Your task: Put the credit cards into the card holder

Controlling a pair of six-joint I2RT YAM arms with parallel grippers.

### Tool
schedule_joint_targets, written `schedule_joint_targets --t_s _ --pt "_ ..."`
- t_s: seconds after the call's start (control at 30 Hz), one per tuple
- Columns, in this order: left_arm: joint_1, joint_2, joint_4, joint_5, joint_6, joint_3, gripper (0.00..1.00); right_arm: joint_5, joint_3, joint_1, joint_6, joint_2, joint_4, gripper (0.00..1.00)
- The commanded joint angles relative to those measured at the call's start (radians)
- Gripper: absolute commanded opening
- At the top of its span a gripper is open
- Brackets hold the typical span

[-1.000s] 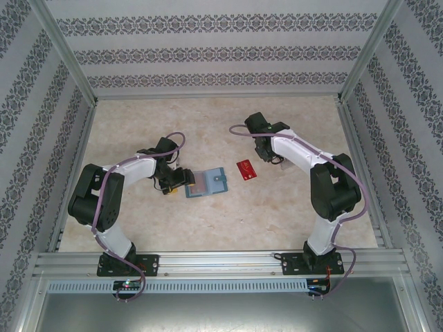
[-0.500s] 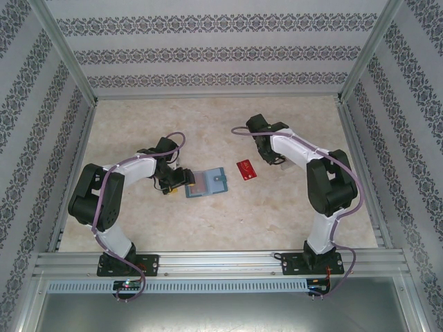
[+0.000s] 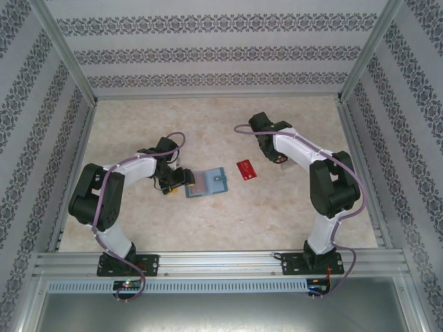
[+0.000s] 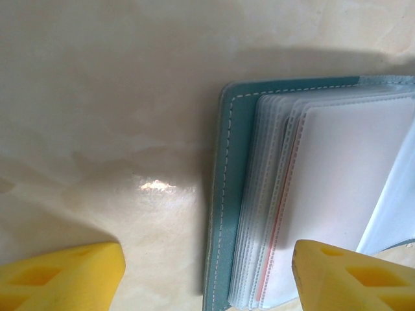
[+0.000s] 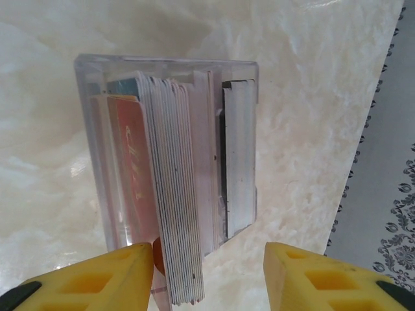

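Two robot arms stand at the near edge of a pale marbled table [image 3: 208, 124], inside a booth with patterned walls.

Left of centre, a small teal card holder [image 3: 206, 182] lies open and flat on the table, its pale blue inside facing up. The left claw [image 3: 181, 181] sits low at the holder's left edge. From that arm's own camera, the card holder [image 4: 224, 194] shows a stitched teal cover and a fan of clear plastic sleeves. The left claw [image 4: 207, 275] is spread wide, one yellow fingertip [image 4: 61, 275] over bare table and the other over the sleeves. It grips nothing.

Just right of the holder, apart from it, a single red card [image 3: 247, 169] lies flat on the table.

Further right, the right claw [image 3: 275, 158] points down. Its own camera looks onto a clear box [image 5: 240, 71] holding a stack of cards [image 5: 175, 194] standing on edge. The right claw [image 5: 207, 275] is partly open. Its left fingertip [image 5: 97, 278] is against the near end of the stack, by a reddish card, and its right fingertip stands off with a gap between — no card is pinched.
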Motion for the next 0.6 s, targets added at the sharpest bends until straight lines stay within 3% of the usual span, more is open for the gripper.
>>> schedule_joint_targets --t_s 0.0,0.57 --pt "-0.020 0.100 0.043 0.074 0.032 -0.052 0.72 0.044 0.009 -0.011 0.009 -0.013 -0.007 0.49" --pt "-0.020 0.107 0.042 0.076 0.032 -0.045 0.72 0.060 0.003 -0.002 0.004 -0.035 -0.001 0.40"
